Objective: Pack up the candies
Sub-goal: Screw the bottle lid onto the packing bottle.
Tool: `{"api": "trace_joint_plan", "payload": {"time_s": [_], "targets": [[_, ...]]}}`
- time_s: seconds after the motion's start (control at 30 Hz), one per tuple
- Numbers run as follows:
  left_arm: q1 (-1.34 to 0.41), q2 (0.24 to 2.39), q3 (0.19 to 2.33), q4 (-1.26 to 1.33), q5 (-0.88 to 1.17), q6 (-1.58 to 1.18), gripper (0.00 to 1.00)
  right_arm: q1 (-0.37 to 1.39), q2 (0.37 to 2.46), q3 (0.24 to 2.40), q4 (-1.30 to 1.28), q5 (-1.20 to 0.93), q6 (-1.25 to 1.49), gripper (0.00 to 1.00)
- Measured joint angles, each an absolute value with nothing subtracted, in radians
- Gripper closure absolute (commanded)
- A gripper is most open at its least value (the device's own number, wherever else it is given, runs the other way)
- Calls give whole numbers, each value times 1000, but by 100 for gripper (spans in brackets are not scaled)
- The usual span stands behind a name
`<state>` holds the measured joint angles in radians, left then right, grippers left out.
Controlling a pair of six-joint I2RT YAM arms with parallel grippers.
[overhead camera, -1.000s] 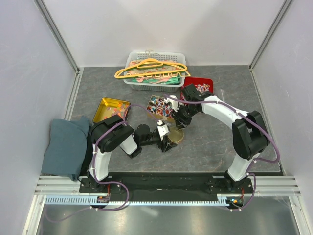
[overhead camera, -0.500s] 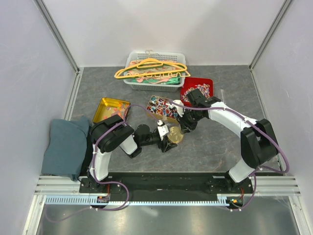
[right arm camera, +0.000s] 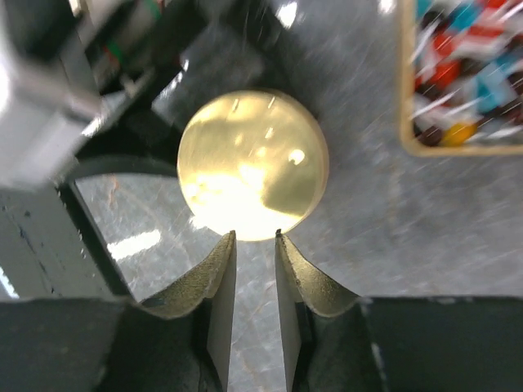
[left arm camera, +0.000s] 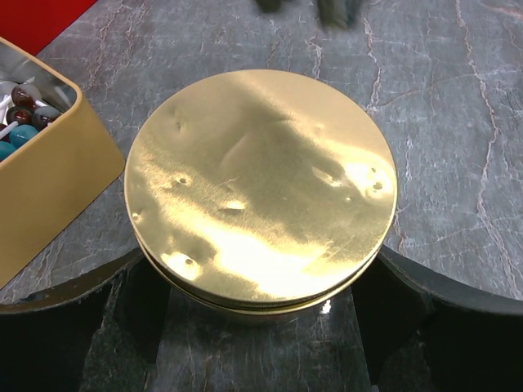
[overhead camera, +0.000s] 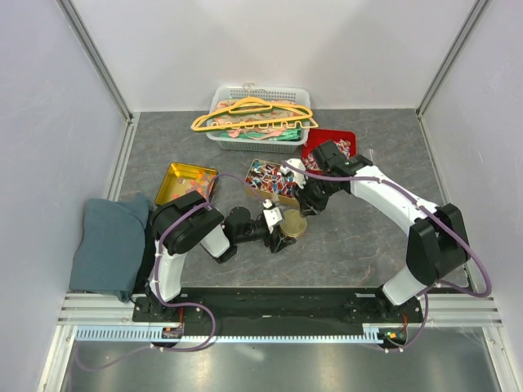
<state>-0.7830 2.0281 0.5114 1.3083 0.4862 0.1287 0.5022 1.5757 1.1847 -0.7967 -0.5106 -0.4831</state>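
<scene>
A round gold tin (overhead camera: 293, 223) with its lid on stands mid-table; it fills the left wrist view as the lid (left arm camera: 261, 184). My left gripper (overhead camera: 281, 230) (left arm camera: 263, 273) is shut on the tin's sides. Just beyond the tin hovers my right gripper (overhead camera: 314, 202) (right arm camera: 255, 237), its jaws a narrow gap apart and holding nothing; in its view the tin (right arm camera: 253, 163) lies ahead. Wrapped red, blue and white candies (overhead camera: 270, 180) (right arm camera: 462, 73) fill a rectangular gold tin (left arm camera: 49, 188). More wrapped pieces lie in a red tray (overhead camera: 346, 136). Gummies (overhead camera: 194, 189) sit in a yellow tin (overhead camera: 176, 175).
A white basket (overhead camera: 221, 140) of coloured hangers stands at the back. A folded grey cloth (overhead camera: 109, 243) lies at the left edge. Grey walls close in the table on three sides.
My right gripper has risen a little and shifted slightly, still close to the round tin. The left gripper and the tin have stayed put.
</scene>
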Motion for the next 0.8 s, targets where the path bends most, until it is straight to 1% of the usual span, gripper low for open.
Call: {"api": "trace_joint_plan", "payload": {"time_s": [0.17, 0.27, 0.53, 0.8], "targets": [[-783, 2028, 511, 1308, 480, 129, 17, 502, 1656, 1321, -774, -513, -483, 66], [-783, 2028, 512, 1308, 480, 129, 17, 503, 1727, 1366, -763, -521, -484, 66], [-783, 2028, 512, 1308, 480, 129, 17, 515, 1841, 1407, -763, -543, -484, 64], [-783, 2028, 513, 1307, 480, 129, 17, 523, 1855, 1415, -756, -578, -483, 64]]}}
